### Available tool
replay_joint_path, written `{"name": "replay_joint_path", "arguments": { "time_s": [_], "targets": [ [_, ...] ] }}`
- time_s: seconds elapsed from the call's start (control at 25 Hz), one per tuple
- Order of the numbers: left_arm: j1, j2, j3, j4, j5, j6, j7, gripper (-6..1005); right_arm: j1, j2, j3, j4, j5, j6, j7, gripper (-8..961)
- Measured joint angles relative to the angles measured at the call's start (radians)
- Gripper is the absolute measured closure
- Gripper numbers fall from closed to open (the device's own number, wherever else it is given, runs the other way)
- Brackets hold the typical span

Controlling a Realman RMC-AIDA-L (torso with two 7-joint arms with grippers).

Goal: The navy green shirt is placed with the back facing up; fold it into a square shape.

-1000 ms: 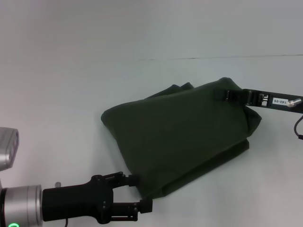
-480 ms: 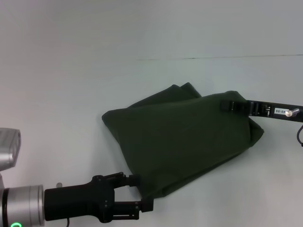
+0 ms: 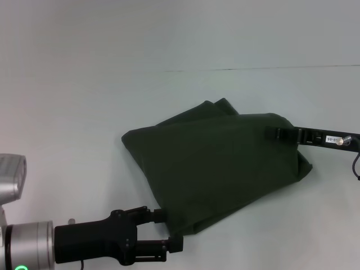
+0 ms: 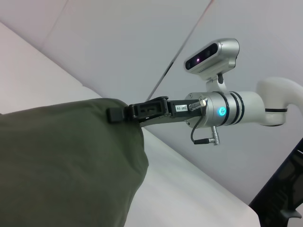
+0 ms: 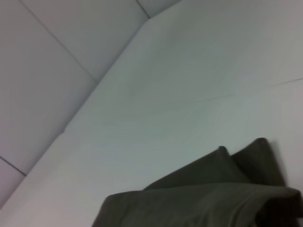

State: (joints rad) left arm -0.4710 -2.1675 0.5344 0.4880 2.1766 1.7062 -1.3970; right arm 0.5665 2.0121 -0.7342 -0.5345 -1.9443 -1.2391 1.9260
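A plain white bench [image 3: 84, 101] is stretching out in front of us, with a thin seam crossing its far half. The shirt [image 3: 214, 163] is lying near the middle of it, bunched into a thick, roughly four-sided dark green bundle with a small fold poking out at its far edge.

We are reaching our left arm in low from the near left, almost level with the bench, and our left end effector [image 3: 169, 228] is open beside the shirt's near corner. Our right arm is coming in horizontally from the right, and our right end effector [image 3: 275, 133] is pressed onto the shirt's far right edge, gripping the cloth there. In the left wrist view the same end effector [image 4: 116, 115] is holding the raised fabric edge.
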Motion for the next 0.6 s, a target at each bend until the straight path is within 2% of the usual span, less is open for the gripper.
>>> {"name": "replay_joint_path", "arguments": {
  "time_s": [0.12, 0.32, 0.6],
  "targets": [
    [0.000, 0.000, 0.000, 0.000, 0.000, -0.001, 0.000, 96, -0.002, -0.002, 0.001, 0.003, 0.000, 0.047, 0.018, 826],
    [0.000, 0.000, -0.004, 0.000, 0.000, -0.007, 0.001, 96, 0.009, -0.006, 0.014, -0.005, 0.005, 0.125, 0.052, 598],
    [-0.011, 0.002, -0.005, 0.000, -0.009, -0.026, 0.000, 96, 0.068, -0.048, 0.003, 0.011, -0.006, 0.159, 0.175, 436]
  ]
}}
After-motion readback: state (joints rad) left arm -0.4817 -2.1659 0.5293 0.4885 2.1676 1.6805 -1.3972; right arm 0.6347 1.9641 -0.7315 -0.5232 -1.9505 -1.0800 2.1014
